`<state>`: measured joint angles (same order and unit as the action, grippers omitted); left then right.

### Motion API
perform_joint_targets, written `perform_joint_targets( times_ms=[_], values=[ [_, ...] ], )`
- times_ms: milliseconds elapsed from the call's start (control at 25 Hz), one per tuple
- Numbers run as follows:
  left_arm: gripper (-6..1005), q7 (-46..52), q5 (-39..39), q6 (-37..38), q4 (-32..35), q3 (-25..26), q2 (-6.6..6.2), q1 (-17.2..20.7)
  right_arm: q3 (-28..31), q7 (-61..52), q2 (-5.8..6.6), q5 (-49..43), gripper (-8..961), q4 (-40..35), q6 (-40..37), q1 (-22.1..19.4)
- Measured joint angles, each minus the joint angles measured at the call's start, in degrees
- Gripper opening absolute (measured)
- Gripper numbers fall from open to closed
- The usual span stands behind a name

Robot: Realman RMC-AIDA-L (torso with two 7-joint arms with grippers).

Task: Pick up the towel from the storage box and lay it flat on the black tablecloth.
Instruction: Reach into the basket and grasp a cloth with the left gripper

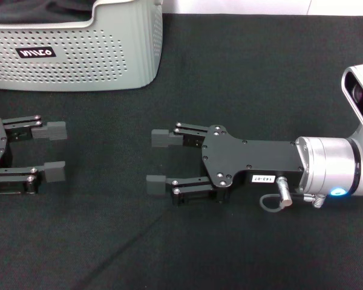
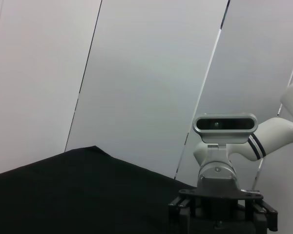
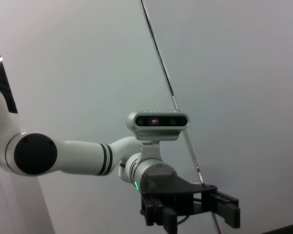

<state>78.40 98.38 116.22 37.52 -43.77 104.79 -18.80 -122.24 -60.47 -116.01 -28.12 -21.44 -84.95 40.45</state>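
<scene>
The storage box [image 1: 78, 57], a pale grey-green perforated basket with a black label, stands at the far left of the black tablecloth [image 1: 248, 78]. Only dark fabric [image 1: 36, 11] shows over its rim; the towel is hidden. My left gripper [image 1: 51, 151] hovers well above the cloth in front of the box, fingers open and empty. My right gripper [image 1: 159, 161] is at the centre of the cloth, pointing left toward the other one, also open and empty. They face each other with a gap of bare cloth between them.
The tablecloth [image 2: 78, 190] fills the whole table in the head view. A plain pale panelled wall stands behind. The left wrist view shows the right arm's wrist camera [image 2: 225, 128]; the right wrist view shows the left arm [image 3: 88, 158].
</scene>
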Motion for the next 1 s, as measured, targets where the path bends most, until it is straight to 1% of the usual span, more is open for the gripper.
perform_joint_targets(
  times_ms=[440, 640, 720, 760, 840, 880, 920, 960, 1000],
  values=[
    [764, 0.03, 0.06, -0.04, 0.01, 0.33, 0.4, 0.17, 0.15, 0.01, 0.0, 0.0, 818, -0.08, -0.28, -0.71],
    [763, 2.22, 0.54, -1.26, 0.04, 3.67, 0.93, 0.24, 0.18, 1.02, 0.0, 0.29, 815, -0.09, -0.31, -0.81],
    [762, 5.57, 0.46, -1.33, 0.96, 6.85, 1.38, 0.03, 0.22, 1.24, 0.01, 0.35, 814, -0.1, -0.3, -0.83],
    [762, 7.82, 0.32, -1.34, 1.9, 8.77, 1.7, -0.24, 0.24, 1.31, 0.04, 0.35, 813, -0.1, -0.26, -0.83],
    [762, 14.56, 0.21, -1.49, 5.66, 13.74, 2.86, -1.17, 0.43, 1.36, 0.08, 0.37, 812, -0.03, -0.12, -0.83],
    [761, 16.84, 0.18, -1.8, 7.5, 15.32, 3.43, -1.57, 0.69, 1.4, 0.11, 0.33, 811, 0.07, -0.07, -0.84],
    [761, 19.27, 0.18, -2.41, 10.14, 17.0, 4.38, -2.07, 1.14, 1.48, 0.15, 0.23, 810, 0.24, -0.02, -0.96],
    [761, 21.66, 0.21, -3.73, 13.74, 18.24, 5.66, -2.78, 1.55, 1.56, 0.19, 0.11, 810, 0.35, 0.04, -1.13],
    [761, 22.8, 0.46, -4.91, 16.13, 18.5, 6.49, -3.07, 1.9, 1.66, 0.25, 0.02, 809, 0.49, 0.08, -1.33]
  ],
)
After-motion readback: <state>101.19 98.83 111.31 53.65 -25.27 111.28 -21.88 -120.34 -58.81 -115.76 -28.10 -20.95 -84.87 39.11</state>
